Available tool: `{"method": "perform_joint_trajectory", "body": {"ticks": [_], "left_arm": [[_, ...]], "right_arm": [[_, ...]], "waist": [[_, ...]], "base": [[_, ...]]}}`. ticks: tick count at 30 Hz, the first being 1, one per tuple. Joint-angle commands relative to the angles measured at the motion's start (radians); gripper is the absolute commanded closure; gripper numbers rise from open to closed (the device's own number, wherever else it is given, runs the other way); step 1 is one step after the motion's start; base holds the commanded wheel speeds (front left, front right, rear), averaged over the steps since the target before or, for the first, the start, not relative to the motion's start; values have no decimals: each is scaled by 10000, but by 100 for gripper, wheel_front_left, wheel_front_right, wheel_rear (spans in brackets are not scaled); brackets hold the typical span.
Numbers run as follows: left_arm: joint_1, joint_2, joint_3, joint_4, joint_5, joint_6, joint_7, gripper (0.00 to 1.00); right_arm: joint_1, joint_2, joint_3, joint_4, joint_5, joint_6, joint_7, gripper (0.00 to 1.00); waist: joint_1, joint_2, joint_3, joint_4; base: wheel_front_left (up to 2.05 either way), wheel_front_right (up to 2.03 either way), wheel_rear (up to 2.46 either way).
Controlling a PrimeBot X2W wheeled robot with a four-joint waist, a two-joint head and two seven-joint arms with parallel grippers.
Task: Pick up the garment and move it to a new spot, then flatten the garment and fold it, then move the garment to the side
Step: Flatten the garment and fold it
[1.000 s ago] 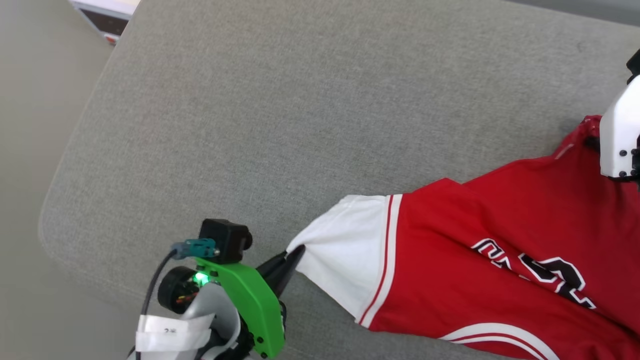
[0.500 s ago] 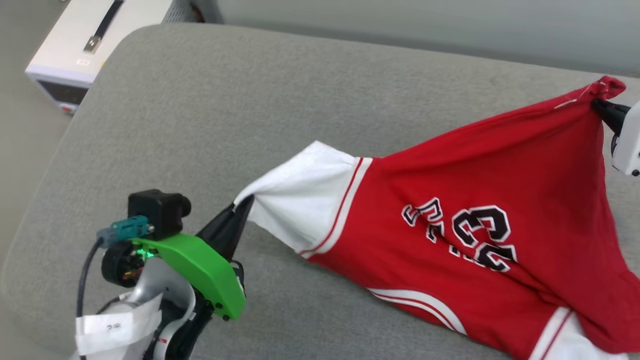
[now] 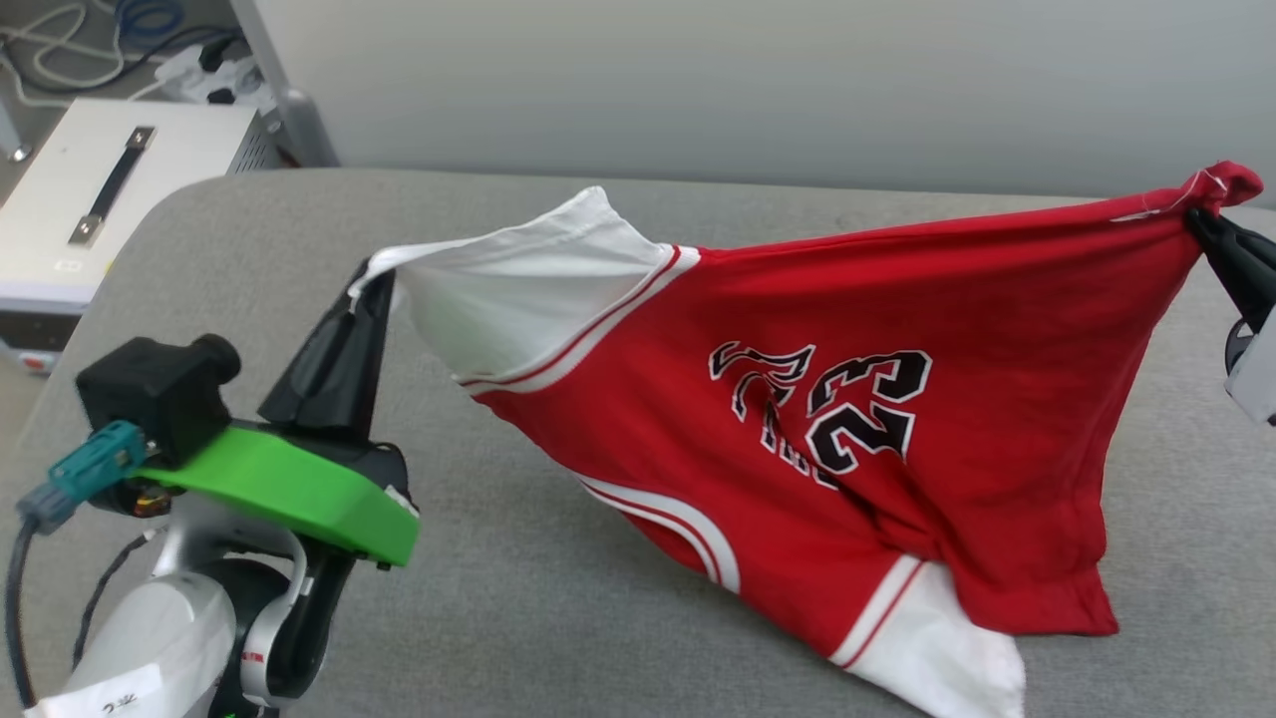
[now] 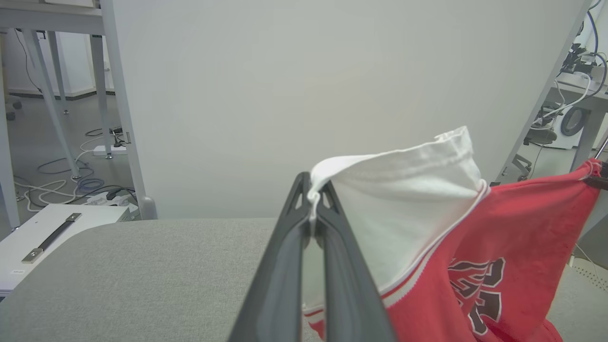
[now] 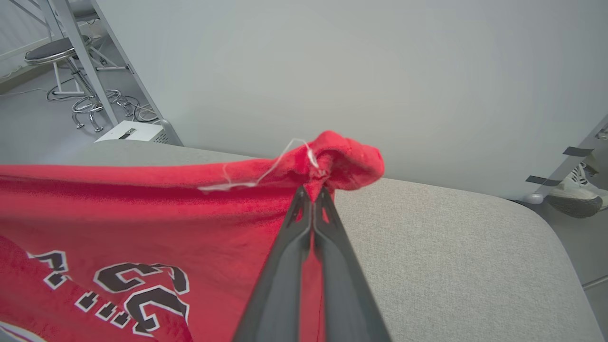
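**A:** Where is the shirt?

**B:** The shirt [image 3: 897, 329] is held up over the grey cushion [image 3: 558, 618], stretched between the two grippers. In the head view it runs from 9 o'clock to 3 o'clock. Its top edge is taut and the body sags below. One white sleeve [image 3: 937, 658] hangs at 5 o'clock, and its end reaches the cushion.

**A:** What is the left gripper doing?

**B:** The left gripper [image 3: 376, 284] is at the shirt's 9 o'clock end. It is clamped tight on the edge of the other sleeve [image 3: 518, 289]. In the left wrist view the fingers [image 4: 285, 266] meet at the tips with a fold of white cloth pinched between them.

**A:** And the right?

**B:** The right gripper [image 3: 1199, 221] is at the 3 o'clock end, also closed all the way. It pinches a bunched red corner [image 5: 346, 161], and a loose white thread [image 5: 256, 183] trails from the corner towards 9 o'clock in the right wrist view.

**A:** Which side of the shirt faces the head?

**B:** The printed side does. A black 23 [image 3: 867, 409] with a white outline sits near the middle of the cloth.

**A:** What is around the cushion?

**B:** A pale wall [image 3: 748, 90] stands at 12 o'clock. A white box [image 3: 90, 219] with a handle sits at 10 o'clock, past the cushion's corner, and cables [image 3: 60, 40] lie beyond it. In the right wrist view a shoe [image 5: 572, 194] shows at 3 o'clock.
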Motion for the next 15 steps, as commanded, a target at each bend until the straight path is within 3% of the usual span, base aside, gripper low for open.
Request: {"method": "perform_joint_trajectory", "body": {"ticks": [1,15], "left_arm": [[-221,65,159,-99,148,81,-196,100],[-1753,505,1304,-1322,635,-61,-1376,100]], "right_arm": [[260,77,-141,-251,34,-9,-100,100],[930,536,-1454,-2524,-359,-9,-228,100]], "waist": [[1,-1,-464,-466],[1,-1,-642,-949]], "base": [[0,0,0],[0,0,0]]}}
